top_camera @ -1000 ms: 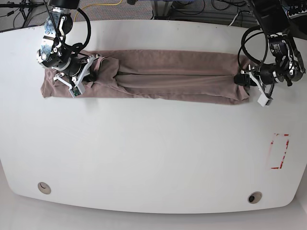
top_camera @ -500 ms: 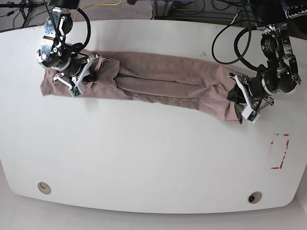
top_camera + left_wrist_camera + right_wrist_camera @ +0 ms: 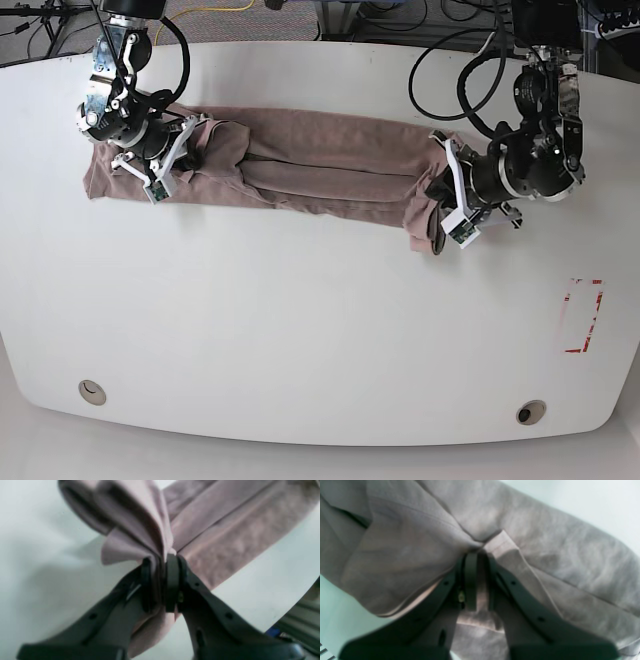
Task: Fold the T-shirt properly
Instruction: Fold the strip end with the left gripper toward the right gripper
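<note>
Seen from above: white table (image 3: 300, 330) with rounded corners, and across its far half the T-shirt (image 3: 310, 165), dusty pink-brown, folded lengthwise into a long narrow wrinkled band. At the band's left end in the base view, right gripper (image 3: 172, 160) holding the cloth above the table, jaws narrow and pinched on a hemmed fold — confirmed up close by the right wrist view, with a strip of fabric clamped between the dark fingers (image 3: 471, 580). At the opposite end, left gripper (image 3: 447, 205) clamped on a bunch of gathered layers, that end lifted off the table and curled back toward the middle; in the left wrist view, pleats fanning up and out from between the near-closed black pads (image 3: 172, 580). Near the table's right edge, a small red-outlined rectangle (image 3: 581, 316), well apart from the shirt. Black cables (image 3: 470, 60) looping behind the left arm.
</note>
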You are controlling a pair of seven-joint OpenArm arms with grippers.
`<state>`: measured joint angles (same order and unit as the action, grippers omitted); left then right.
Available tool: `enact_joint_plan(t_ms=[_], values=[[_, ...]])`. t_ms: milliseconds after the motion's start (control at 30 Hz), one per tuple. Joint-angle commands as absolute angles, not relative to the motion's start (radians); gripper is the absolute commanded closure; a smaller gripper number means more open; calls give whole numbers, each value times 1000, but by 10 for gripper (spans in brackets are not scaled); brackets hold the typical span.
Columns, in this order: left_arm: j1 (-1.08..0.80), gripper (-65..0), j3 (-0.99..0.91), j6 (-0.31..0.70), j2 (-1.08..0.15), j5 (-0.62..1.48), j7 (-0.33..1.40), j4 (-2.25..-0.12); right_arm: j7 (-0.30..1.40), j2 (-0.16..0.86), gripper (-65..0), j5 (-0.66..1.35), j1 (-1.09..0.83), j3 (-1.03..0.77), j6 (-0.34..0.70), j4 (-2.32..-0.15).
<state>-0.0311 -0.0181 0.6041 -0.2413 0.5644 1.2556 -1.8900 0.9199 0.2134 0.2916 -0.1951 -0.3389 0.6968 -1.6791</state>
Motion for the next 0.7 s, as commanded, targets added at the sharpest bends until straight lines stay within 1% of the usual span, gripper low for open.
enact_joint_plan(t_ms=[0, 133, 367, 500, 667], values=[[2, -42, -4, 604, -209, 576, 1233, -1910, 914, 225, -51, 295, -188, -343, 698, -1690], [16, -42, 38, 604, -153, 570, 1234, -1903, 914, 205, -51, 289, -188, -343, 698, -1690], [38, -42, 99, 604, -81, 567, 1234, -1900, 914, 200, -51, 289, -188, -343, 698, -1690], [38, -42, 107, 604, -54, 567, 1234, -1899, 914, 200, -51, 289, -189, -343, 698, -1690], [38, -43, 107, 604, -51, 567, 1236, -1874, 914, 200, -51, 289, -189, -343, 698, -1690]])
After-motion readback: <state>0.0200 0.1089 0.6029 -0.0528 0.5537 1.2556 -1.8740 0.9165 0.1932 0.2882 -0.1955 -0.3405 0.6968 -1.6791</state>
